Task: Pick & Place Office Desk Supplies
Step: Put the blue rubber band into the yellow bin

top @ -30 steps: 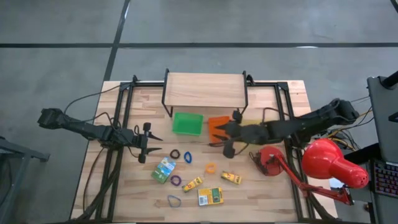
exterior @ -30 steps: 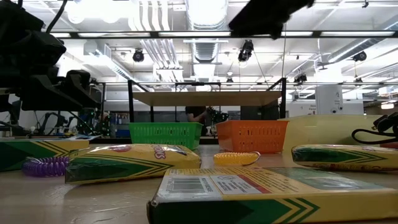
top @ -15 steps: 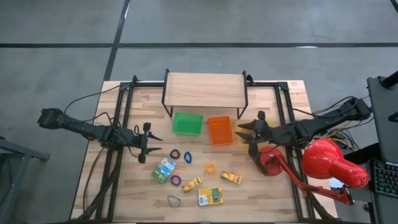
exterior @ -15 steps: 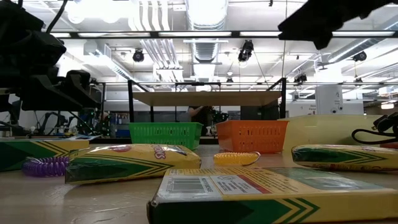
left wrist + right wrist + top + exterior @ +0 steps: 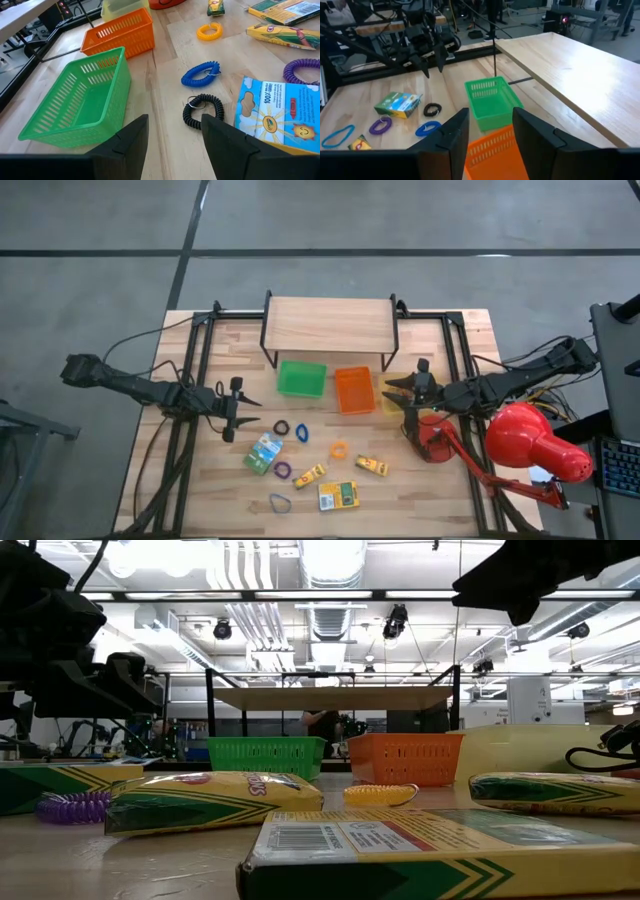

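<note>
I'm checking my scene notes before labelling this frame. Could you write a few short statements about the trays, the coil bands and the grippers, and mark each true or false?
1. The green plastic mesh tray stands empty. True.
2. The orange plastic mesh tray sits between the green tray and the pale yellow plastic tray. True.
3. The right gripper holds a crayon box. False: its fingers are open and empty, above the yellow tray.
4. The black coiled wrist band lies inside the green tray. False: it lies on the wooden table, beside the blue coiled wrist band.
5. The left gripper is open, holding nothing. True.
</note>
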`<state>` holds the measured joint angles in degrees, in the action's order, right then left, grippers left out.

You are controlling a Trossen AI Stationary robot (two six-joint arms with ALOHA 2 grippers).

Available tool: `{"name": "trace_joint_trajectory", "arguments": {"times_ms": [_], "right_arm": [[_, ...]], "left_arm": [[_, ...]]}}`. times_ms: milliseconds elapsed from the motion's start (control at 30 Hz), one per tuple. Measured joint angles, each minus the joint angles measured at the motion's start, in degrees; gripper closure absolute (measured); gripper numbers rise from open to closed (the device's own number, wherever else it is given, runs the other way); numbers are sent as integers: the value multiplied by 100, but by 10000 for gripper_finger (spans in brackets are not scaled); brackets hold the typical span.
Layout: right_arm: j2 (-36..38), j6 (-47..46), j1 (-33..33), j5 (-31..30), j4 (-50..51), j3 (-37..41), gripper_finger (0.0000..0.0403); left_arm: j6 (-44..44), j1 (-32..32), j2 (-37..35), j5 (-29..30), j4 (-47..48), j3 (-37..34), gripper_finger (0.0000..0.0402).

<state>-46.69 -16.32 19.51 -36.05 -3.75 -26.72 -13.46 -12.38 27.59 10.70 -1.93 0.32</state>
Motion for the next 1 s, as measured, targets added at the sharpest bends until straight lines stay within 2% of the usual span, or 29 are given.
{"name": "trace_joint_trajectory", "arguments": {"times_ms": [333,1000], "right_arm": [[0,-15,0,0,6,0,269],[0,-17,0,0,5,-4,262]], "left_arm": [[-1,0,0,2,0,1,217],[-8,0,0,79,-12,0,217]]}}
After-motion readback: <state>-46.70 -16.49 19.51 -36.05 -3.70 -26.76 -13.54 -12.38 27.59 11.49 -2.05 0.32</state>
